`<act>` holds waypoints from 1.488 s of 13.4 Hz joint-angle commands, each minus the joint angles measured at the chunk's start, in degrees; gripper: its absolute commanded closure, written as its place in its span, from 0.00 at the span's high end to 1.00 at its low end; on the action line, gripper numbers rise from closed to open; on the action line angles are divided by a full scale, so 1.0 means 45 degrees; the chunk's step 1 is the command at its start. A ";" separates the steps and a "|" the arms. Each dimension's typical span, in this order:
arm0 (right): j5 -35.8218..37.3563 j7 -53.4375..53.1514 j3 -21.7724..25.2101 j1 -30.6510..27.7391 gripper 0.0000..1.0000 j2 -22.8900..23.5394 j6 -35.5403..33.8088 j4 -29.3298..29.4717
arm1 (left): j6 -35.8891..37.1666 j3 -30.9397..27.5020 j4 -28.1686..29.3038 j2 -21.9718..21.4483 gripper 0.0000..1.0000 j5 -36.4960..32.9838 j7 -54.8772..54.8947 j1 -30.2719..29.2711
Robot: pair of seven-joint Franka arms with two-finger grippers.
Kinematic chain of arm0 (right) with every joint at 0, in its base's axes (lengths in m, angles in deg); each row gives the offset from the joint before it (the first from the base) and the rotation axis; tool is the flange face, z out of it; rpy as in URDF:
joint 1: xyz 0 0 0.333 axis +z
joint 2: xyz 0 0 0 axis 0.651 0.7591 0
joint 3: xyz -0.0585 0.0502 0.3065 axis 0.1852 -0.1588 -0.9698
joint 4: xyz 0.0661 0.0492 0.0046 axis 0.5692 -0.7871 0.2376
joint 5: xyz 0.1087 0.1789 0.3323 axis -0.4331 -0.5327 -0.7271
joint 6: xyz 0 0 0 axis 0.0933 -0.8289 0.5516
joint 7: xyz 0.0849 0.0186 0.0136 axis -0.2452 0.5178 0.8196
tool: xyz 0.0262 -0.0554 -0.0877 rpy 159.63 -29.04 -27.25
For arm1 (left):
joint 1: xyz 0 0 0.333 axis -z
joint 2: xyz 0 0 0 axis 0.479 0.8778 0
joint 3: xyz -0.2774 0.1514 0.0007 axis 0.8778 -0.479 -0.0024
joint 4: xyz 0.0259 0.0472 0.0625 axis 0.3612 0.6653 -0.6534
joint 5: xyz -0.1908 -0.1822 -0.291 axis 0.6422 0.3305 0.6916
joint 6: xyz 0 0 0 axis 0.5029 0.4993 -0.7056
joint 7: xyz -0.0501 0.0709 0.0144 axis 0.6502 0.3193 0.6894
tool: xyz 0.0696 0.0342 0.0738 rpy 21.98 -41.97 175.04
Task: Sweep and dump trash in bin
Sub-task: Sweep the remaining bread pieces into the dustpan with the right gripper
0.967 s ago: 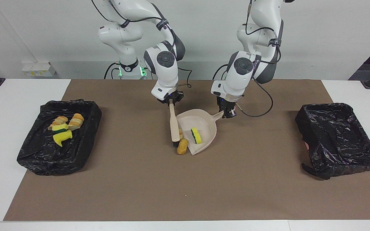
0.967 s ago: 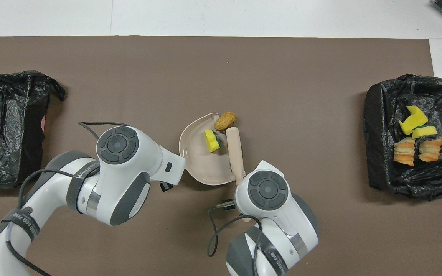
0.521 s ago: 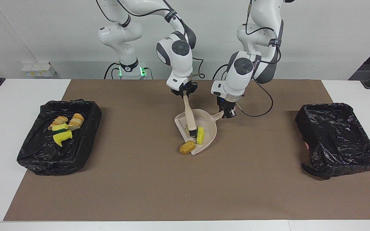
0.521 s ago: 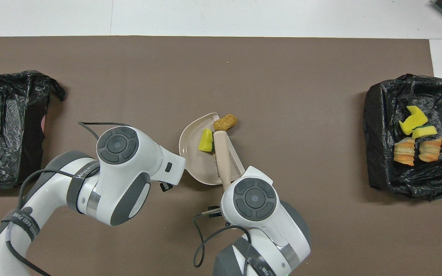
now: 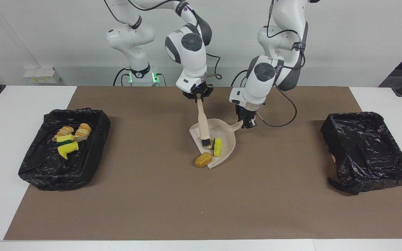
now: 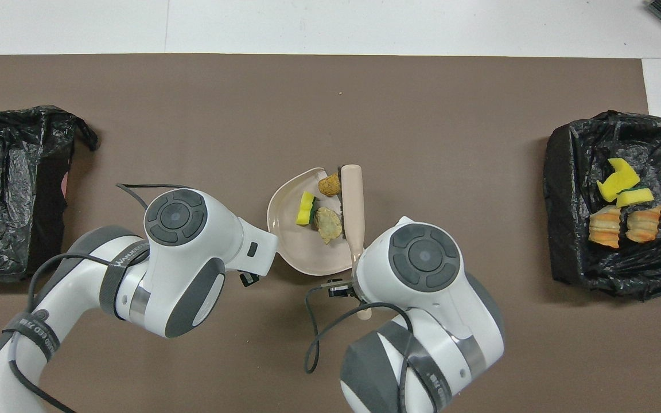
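The right tool is clamped on the top of a brush handle, over the dustpan's edge nearest the robots. The left tool is closed on the dustpan handle stub, toward the left arm's end. The brush's long axis runs from the right tool away from the robots, bristles low at the pan's open lip. The pan's mouth faces the right arm's end of the tabletop and slightly away from the robots.

In the pan lie a yellow sponge piece with green backing, standing on edge, and a pale tan lump beside it. A tan-orange lump sits on the brown mat just at the lip, touching or nearly touching it; I cannot tell which.

At the right arm's end, a black-lined bin holds two sponge scraps and two bread-like lumps. At the left arm's end stands a second black-lined bin. Between pan and each bin the mat lies open, as does the wide strip farther from the robots.
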 commanded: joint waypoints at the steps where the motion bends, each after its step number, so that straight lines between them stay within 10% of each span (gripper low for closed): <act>1: 0.0659 0.0960 -0.0080 -0.0664 0.00 0.0827 -0.0304 0.1148 | -0.0131 -0.0053 0.0285 -0.0286 0.00 0.0149 -0.0255 -0.0014; 13: 0.2794 0.1708 -0.0139 -0.1002 0.00 0.3600 0.0748 0.2558 | -0.0423 -0.0053 0.0246 -0.0247 0.00 0.0168 -0.0880 0.0064; 20: 0.2501 0.0325 -0.0314 0.0013 0.00 0.3039 0.0575 0.1622 | -0.0580 -0.0033 0.0188 -0.0189 0.00 0.0207 -0.1289 0.0025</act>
